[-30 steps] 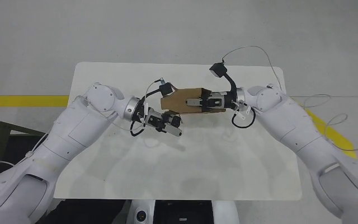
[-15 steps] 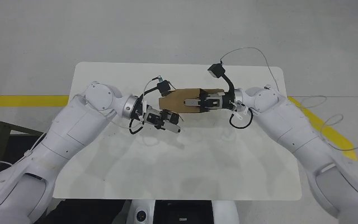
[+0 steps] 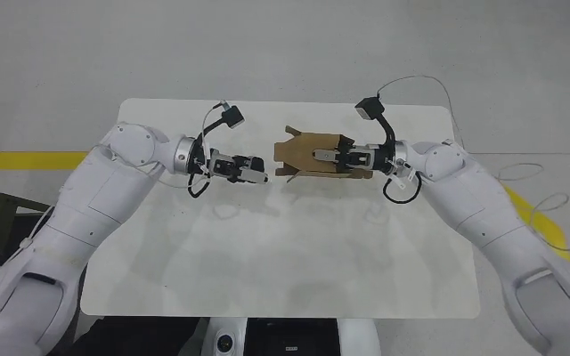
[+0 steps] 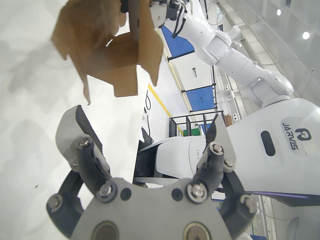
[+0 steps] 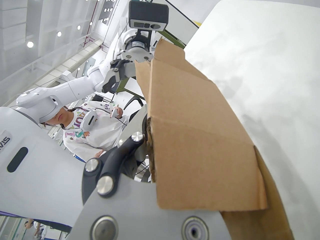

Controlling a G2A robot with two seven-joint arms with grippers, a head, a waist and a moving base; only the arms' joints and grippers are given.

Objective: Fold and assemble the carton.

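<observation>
1. My right gripper is clamped on one wall of the carton. In the left wrist view one finger sits inside the box against that wall.
2. The carton is brown cardboard, partly opened into a tube. It hangs in that grip over the far middle part of the white table, a little right of centre.
3. Its open end, with loose flaps splayed outward, points left toward my other arm. From the left wrist camera I look straight into the hollow carton.
4. My left gripper has its fingers spread wide apart and holds nothing. It sits left of the carton and slightly nearer, with a gap between its tips and the flaps.
5. In its own wrist view the left gripper shows both pads well apart, aimed at the open end.
6. From the right wrist camera the carton lies against my finger; the opposite finger is hidden behind the cardboard.
</observation>
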